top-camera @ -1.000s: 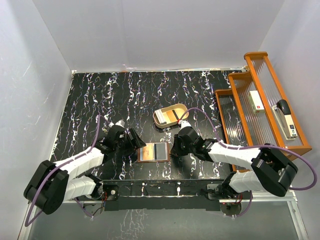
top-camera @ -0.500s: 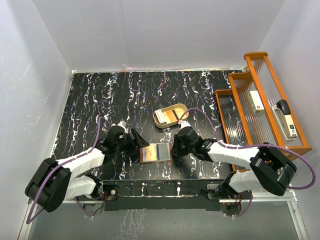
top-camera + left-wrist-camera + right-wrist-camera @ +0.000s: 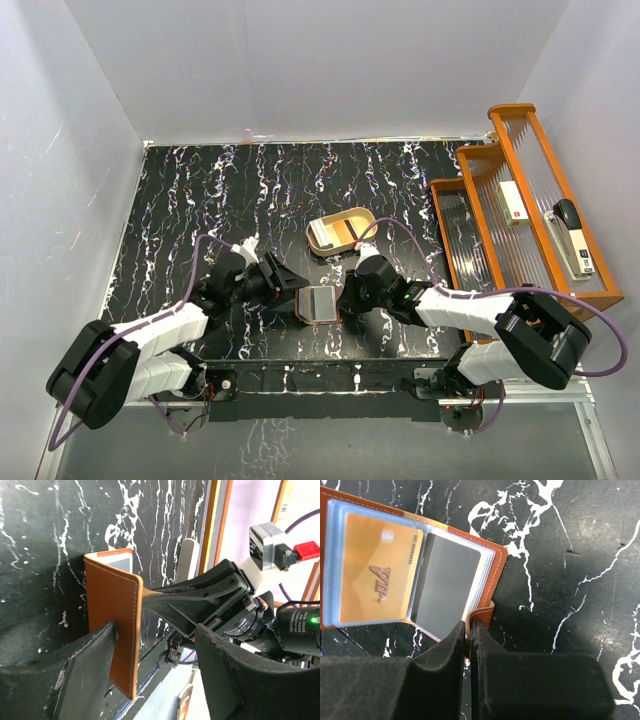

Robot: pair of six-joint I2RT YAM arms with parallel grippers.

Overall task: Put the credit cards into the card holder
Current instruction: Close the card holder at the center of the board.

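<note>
The brown card holder (image 3: 318, 303) lies half folded between my two grippers. In the right wrist view an orange credit card (image 3: 374, 575) marked VIP sits inside a clear pocket of the card holder (image 3: 492, 567), next to another pocket (image 3: 445, 590). My right gripper (image 3: 470, 630) is shut on the holder's small leather tab at its right edge. My left gripper (image 3: 155, 672) is open. Its left finger (image 3: 85, 675) presses on the outside of the raised brown cover (image 3: 112, 625), which stands nearly upright. A grey card with a dark stripe shows in the holder's other pocket.
A tan oval tray (image 3: 322, 240) holding small items sits just behind the card holder. An orange stepped rack (image 3: 470, 175) stands along the right side, carrying a stapler (image 3: 570, 235) and a white box (image 3: 513, 200). White walls enclose the black marbled table (image 3: 200, 190).
My left gripper has moved right and tipped the holder's left cover up toward the right half, so the holder looks narrower from above. Its jaws have narrowed a little. The right gripper has kept its grip.
</note>
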